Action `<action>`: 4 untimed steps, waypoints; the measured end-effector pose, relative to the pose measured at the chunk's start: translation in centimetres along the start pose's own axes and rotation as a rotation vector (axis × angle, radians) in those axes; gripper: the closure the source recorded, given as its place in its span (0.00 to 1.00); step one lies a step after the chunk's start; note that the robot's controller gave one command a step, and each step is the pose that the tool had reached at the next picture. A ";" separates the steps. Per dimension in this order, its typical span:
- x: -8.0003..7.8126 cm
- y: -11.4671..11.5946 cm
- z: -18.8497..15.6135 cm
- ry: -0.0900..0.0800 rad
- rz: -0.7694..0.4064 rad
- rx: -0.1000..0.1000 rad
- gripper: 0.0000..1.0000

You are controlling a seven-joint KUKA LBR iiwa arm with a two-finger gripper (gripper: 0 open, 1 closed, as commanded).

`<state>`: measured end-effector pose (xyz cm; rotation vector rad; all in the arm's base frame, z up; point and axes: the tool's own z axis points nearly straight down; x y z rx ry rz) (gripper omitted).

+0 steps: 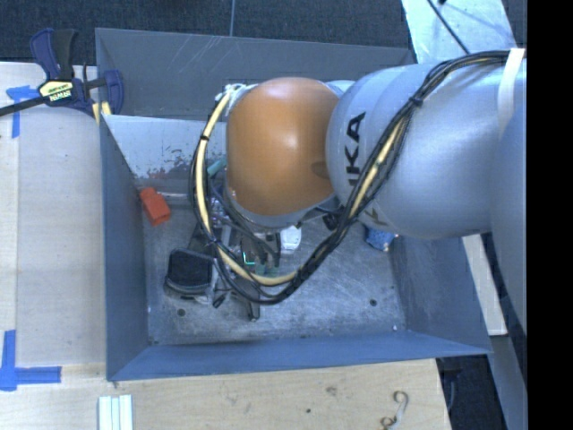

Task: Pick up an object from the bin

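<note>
The gripper sits low over the left-centre of the bin floor, a dark cluster of metal parts. It is largely hidden under the arm's wrist, so it cannot be told whether it is open or closed, or whether anything is held. Just beside it on the left, possibly touching, lies a black object, flat, matte and rounded at the corners. It is nearly as wide as it is long, so no clear long axis shows. A small white piece lies close on the gripper's right. Further left and up, near the sloping wall, is an orange block, chunky and box-shaped, its longer side running from upper left to lower right. A small blue thing peeks from under the arm on the right. Above the gripper bulges a smooth, glossy orange cover, looped by yellow and black cables. The silver arm fills the right. The bin is grey metal with a scuffed, speckled floor.
</note>
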<state>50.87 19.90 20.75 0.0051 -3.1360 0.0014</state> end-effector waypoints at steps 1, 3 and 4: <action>-1.7 -3.1 13.5 0.010 0.048 0.000 0.00; -5.6 -3.3 12.9 0.014 0.112 -0.004 1.00; -2.5 -3.0 0.3 -0.007 -0.010 0.000 1.00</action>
